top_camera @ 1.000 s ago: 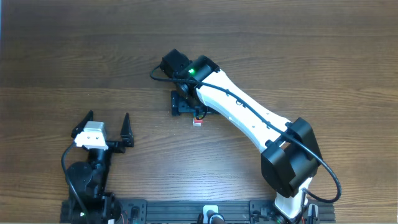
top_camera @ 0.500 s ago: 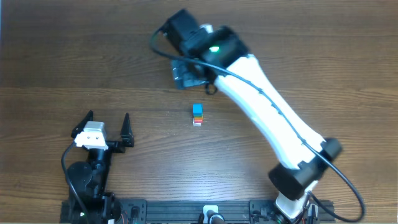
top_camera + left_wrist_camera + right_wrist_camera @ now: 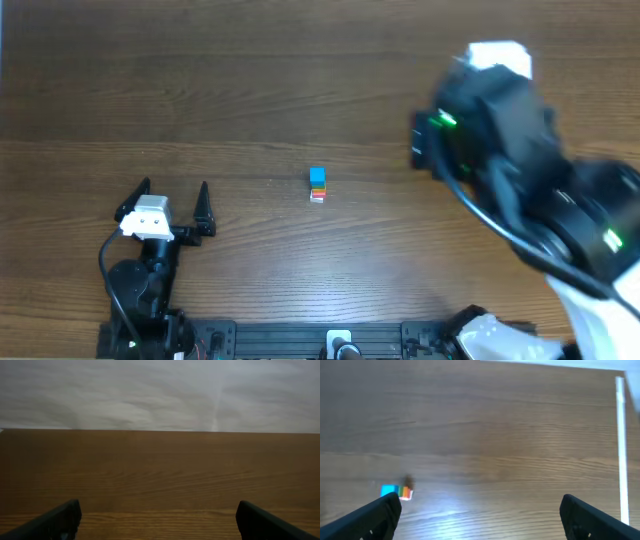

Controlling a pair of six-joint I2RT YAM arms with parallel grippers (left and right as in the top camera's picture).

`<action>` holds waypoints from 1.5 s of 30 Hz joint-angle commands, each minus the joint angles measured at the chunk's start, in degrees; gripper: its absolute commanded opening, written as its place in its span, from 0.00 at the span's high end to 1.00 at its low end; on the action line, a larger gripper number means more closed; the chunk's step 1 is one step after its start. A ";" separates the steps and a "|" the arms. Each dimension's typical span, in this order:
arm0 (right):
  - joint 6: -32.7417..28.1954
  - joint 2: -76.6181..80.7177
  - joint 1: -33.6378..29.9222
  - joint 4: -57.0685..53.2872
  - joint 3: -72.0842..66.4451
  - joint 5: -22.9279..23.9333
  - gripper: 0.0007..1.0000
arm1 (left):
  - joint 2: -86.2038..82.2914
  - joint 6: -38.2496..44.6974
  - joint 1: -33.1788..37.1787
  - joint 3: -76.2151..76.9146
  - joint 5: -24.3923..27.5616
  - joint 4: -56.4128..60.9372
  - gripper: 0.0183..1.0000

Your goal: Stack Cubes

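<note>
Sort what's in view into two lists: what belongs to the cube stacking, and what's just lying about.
Belongs to the job:
stack of cubes, with the blue cube on top
right gripper, open, apart from the stack

Just there:
left gripper, open, off to one side of the stack
wooden table
pale strip near the table's edge

Bright, even overhead light fell on the wooden table [image 3: 200,80] and left only faint shadows. In the top view the right arm [image 3: 500,150] was smeared with blur. The right wrist view showed a pale glare patch on the wood beside the soft-edged cube stack [image 3: 395,492].
</note>
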 commanded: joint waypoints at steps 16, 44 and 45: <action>-17.05 -49.68 -21.09 45.62 -64.41 -21.42 0.01 | -0.24 0.83 0.28 -0.28 0.57 -0.07 0.00; -23.85 -76.24 -34.32 74.10 -104.32 -34.71 0.01 | -0.24 0.83 0.28 -0.28 0.57 -0.07 0.00; -23.85 -76.24 -34.32 74.25 -104.72 -34.34 0.01 | -0.24 0.83 0.28 -0.28 0.57 -0.07 0.00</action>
